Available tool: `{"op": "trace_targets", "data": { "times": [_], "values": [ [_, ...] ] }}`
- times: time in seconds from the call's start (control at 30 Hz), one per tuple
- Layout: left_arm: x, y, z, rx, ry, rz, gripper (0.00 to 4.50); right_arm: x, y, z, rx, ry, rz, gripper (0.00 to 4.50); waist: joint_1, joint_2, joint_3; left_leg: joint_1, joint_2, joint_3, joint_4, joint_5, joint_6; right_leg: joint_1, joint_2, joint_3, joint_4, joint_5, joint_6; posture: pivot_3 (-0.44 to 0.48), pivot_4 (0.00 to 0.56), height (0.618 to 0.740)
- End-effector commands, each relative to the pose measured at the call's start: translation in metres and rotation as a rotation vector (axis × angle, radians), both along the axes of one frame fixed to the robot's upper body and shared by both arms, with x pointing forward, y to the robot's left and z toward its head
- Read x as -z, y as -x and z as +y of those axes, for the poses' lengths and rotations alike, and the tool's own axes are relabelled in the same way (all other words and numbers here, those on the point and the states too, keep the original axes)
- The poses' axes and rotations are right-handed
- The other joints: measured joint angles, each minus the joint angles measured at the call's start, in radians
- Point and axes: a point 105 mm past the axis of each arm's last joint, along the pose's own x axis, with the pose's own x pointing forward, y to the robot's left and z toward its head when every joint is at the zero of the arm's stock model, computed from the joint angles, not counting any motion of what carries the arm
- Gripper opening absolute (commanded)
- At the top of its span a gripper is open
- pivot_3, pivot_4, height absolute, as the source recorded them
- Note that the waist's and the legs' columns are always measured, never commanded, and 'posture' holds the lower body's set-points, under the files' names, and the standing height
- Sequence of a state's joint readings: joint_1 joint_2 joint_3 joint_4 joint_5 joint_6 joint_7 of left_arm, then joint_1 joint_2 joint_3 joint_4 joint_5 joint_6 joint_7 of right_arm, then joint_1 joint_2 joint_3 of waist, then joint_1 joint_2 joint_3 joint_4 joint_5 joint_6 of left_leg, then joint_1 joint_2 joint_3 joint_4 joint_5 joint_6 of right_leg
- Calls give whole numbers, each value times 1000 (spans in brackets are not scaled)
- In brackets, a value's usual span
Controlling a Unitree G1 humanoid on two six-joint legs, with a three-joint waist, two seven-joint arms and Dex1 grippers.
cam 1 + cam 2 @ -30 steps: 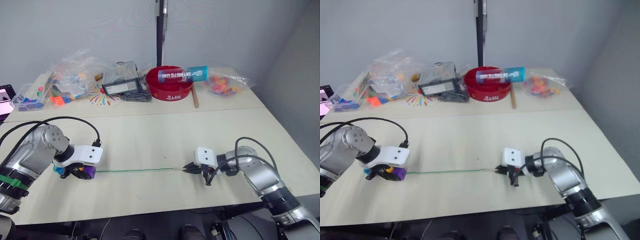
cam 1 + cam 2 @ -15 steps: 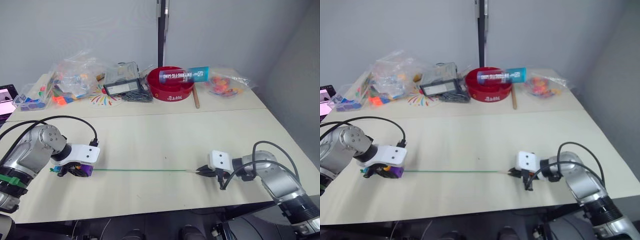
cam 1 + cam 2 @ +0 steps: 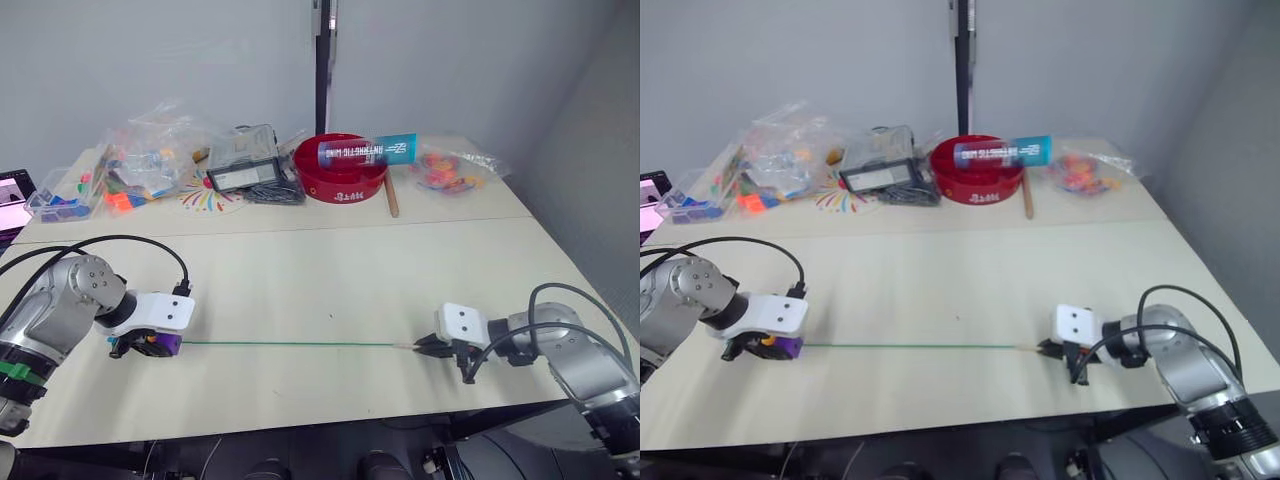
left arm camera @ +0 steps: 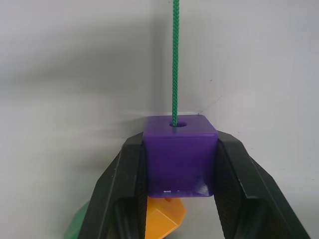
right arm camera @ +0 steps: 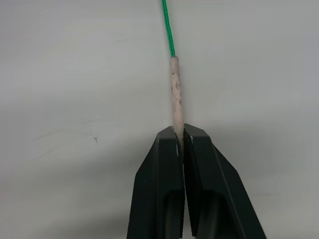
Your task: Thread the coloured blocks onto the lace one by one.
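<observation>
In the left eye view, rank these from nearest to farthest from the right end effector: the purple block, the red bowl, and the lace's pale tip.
1. The lace's pale tip, pinched in the right end effector itself.
2. The purple block, far across the table at the lace's other end, held by the left end effector.
3. The red bowl, at the table's back; it looks about as far, too close to call.

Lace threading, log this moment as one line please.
left gripper: shut on purple block | right gripper: shut on lace tip | lace: through purple block, stretched straight along table
</observation>
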State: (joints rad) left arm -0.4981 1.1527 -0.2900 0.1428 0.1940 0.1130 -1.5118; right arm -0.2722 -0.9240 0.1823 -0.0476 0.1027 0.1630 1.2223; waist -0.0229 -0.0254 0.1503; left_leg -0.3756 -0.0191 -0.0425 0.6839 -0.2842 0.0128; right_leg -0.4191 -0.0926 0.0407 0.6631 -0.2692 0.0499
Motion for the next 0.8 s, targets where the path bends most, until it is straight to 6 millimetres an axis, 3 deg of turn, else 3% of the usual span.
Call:
{"op": "trace_targets", "data": {
  "times": [0.03,0.5,0.6,0.8],
  "values": [
    [4,8,11,-36,-35,36,1193,18,12,-28,61,111,90,0,2,0,0,0,0,0,0,0,0,0,0,0,0,0,0,0,150,740],
    [3,16,19,-58,-37,34,1193,10,9,-46,143,118,50,0,5,-1,-1,3,1,1,0,-1,1,3,0,0,-1,0,0,0,150,740],
    [-5,10,11,-53,-12,-5,1193,-3,2,-47,201,67,7,0,6,-1,0,3,1,1,0,-1,1,3,0,0,-2,0,0,0,150,740],
    [-4,6,5,-42,-3,-8,1193,-3,7,-55,238,86,19,0,12,-1,0,2,0,2,0,-1,1,3,-1,0,-2,0,0,0,150,740]
  ]
}}
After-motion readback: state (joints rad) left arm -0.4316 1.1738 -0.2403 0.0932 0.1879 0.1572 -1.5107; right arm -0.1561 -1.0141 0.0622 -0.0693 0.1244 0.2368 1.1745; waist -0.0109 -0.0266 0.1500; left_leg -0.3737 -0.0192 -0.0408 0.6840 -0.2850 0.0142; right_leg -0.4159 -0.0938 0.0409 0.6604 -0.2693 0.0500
